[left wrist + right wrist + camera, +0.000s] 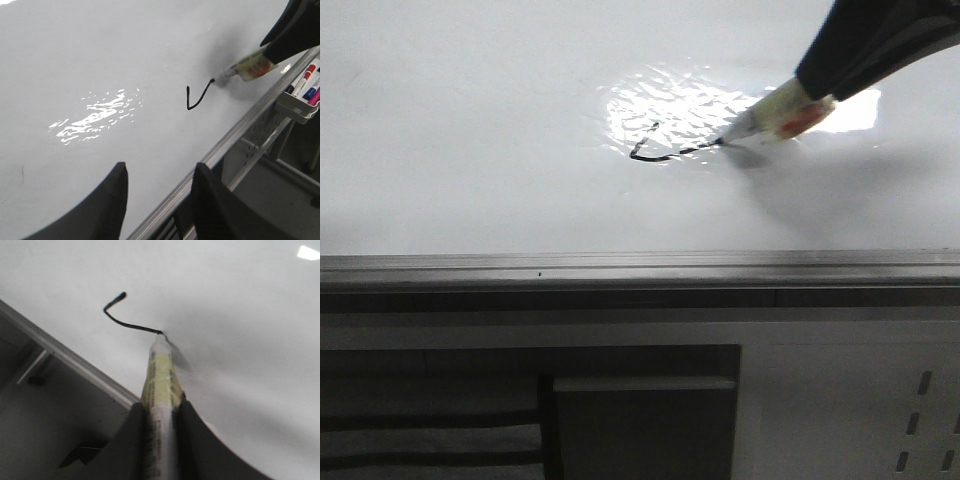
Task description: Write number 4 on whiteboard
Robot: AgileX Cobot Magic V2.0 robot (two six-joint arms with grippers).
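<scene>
The whiteboard [470, 120] [75, 50] [240, 300] lies flat, glossy white with a rippled light reflection. Of the number 4 [655, 152] [195, 100] [125, 322] a thin dark angled stroke shows: a short slanted line bending into a longer curved line. My right gripper [820, 85] [272, 47] [161, 407] is shut on a pale yellow-labelled marker [775, 118] [247, 69] [160, 375]. The marker's tip touches the board at the end of the stroke. My left gripper [160, 172] hovers open over the board's near edge, holding nothing.
A grey metal rail [640, 265] [240, 135] [75, 360] runs along the board's near edge. Below it is a pale slotted panel [920, 420]. A small white tray [300, 107] beside the rail holds red, blue and pink markers [307, 82].
</scene>
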